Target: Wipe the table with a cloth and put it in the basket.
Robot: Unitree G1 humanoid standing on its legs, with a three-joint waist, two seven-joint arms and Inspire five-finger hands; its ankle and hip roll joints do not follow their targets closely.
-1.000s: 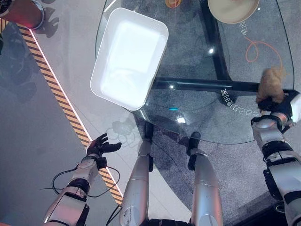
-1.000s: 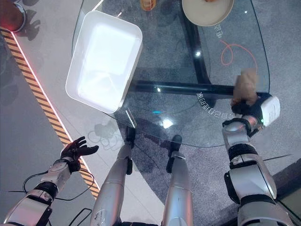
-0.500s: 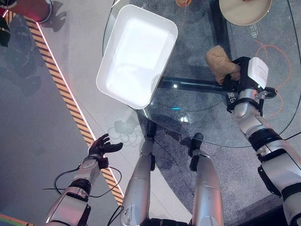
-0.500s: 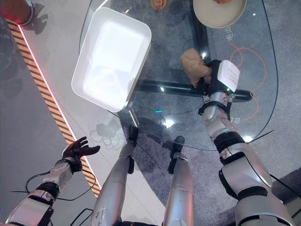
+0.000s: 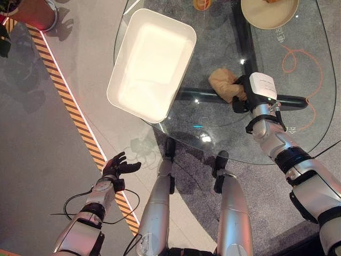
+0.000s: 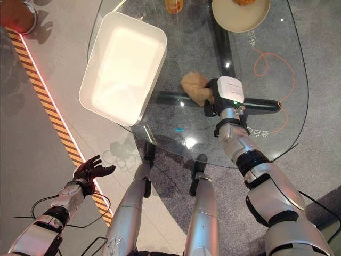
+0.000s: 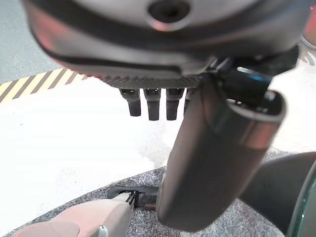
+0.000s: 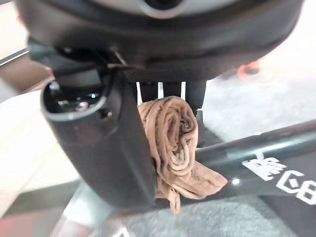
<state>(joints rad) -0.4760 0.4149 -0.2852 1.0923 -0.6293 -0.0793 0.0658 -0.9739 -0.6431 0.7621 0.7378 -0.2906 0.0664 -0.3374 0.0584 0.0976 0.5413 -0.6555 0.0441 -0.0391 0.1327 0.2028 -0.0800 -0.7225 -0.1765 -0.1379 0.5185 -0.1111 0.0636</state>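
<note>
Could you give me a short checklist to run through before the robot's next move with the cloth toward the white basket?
1. Grip on the cloth: the right hand has its fingers and thumb curled round the bunched tan cloth. Ok.
2. Cloth on the glass table: it sits bunched against the surface beside the hand. Ok.
3. White basket ready: it stands on the table to the robot's left of the cloth, nothing visible inside. Ok.
4. Path from cloth to basket: bare glass between them. Ok.
5. Bowl and orange item at the far edge: away from that path. Ok.
6. Left hand: open, over the floor at about table height, apart from the table. Ok.
</note>
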